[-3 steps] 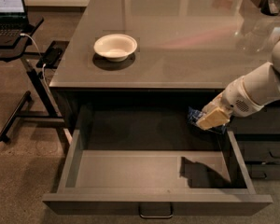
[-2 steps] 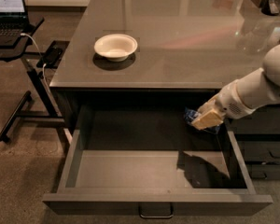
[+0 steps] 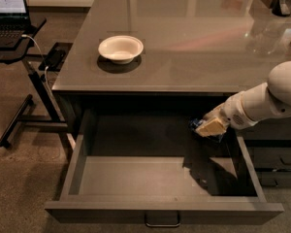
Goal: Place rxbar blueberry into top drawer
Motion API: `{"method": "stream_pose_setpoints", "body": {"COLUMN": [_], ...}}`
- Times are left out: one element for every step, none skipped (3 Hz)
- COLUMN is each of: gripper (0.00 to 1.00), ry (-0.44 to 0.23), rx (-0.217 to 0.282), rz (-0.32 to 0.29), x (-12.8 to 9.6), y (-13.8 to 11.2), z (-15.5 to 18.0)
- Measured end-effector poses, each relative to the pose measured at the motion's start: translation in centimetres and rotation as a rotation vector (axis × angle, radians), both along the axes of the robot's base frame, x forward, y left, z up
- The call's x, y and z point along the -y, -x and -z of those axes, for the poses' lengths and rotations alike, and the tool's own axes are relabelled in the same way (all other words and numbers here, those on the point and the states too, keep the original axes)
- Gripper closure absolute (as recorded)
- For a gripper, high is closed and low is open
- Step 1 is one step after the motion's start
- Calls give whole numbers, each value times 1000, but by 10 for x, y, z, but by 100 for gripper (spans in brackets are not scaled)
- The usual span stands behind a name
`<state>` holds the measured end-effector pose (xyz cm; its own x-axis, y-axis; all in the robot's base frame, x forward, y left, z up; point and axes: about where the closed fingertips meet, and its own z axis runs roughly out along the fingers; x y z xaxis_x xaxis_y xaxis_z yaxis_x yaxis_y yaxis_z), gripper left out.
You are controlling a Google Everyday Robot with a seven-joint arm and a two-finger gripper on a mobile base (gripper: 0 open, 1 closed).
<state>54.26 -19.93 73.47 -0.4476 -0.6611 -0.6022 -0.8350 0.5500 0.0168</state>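
Gripper: the gripper [image 3: 210,127] hangs over the back right corner of the drawer [image 3: 136,181], just below the counter [image 3: 194,42] edge, its tan fingers pinched on the bar [image 3: 198,125].
Bar: held in the air above the drawer floor; its blue wrapper pokes out left of the fingers.
Arm: the white arm [image 3: 262,101] reaches in from the drawer's right side, sloping down and leftward.
Change: over the last second the gripper has crept a little left and lower, deeper inside the drawer's right wall, and its shadow on the floor has followed.
Meaning: the carry looks nearly done, since the bar now sits within the drawer's outline; lowering and letting go appear to be what remains.
Next move: probably a short descent, then spreading the fingers, keeping off the right wall and the counter edge above.
Risk: released from this height, the bar may bounce or slide.
Bowl: the bowl [image 3: 120,48] sits on the counter above the drawer's left half, well apart from the gripper, unmoved.
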Motion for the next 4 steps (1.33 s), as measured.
{"method": "stream_pose_setpoints", "body": {"gripper": [100,100,100,83], "ry": [-9,-45,-73,-73], "rx": [-60,-122,-119,-108], "rz": [-14,-11,3,10], "x": [-17,-37,-55,-56], "y": [17,40,54,51], "z": [35,82,114,115]}}
